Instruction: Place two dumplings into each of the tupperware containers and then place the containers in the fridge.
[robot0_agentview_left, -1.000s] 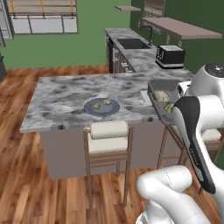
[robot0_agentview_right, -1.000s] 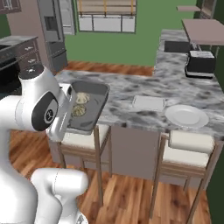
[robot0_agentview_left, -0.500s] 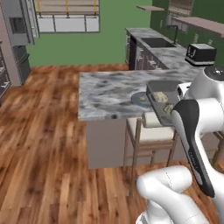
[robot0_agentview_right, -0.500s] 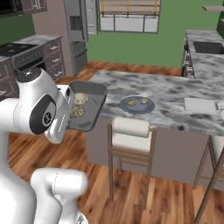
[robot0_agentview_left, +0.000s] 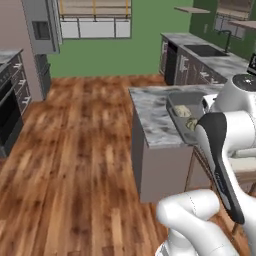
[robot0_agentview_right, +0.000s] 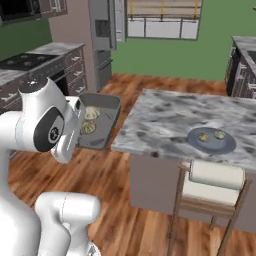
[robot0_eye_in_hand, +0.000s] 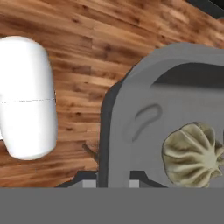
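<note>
- Grey tupperware container (robot0_agentview_right: 102, 125) with two dumplings (robot0_agentview_right: 89, 120) inside, clenched at its rim by tool (robot0_eye_in_hand: 111, 181), carried above wooden floor.
- Left: fridge (robot0_agentview_right: 104, 35) placement; two more dumplings on blue-grey plate (robot0_agentview_right: 211, 140), on counter (robot0_agentview_right: 165, 120).

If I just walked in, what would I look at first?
Probably the big white robot arm carrying a grey tupperware container with two dumplings inside, held up over the wooden floor with its fingers shut on the rim. Next, the blue-grey plate on the marble island with two more dumplings.
</note>
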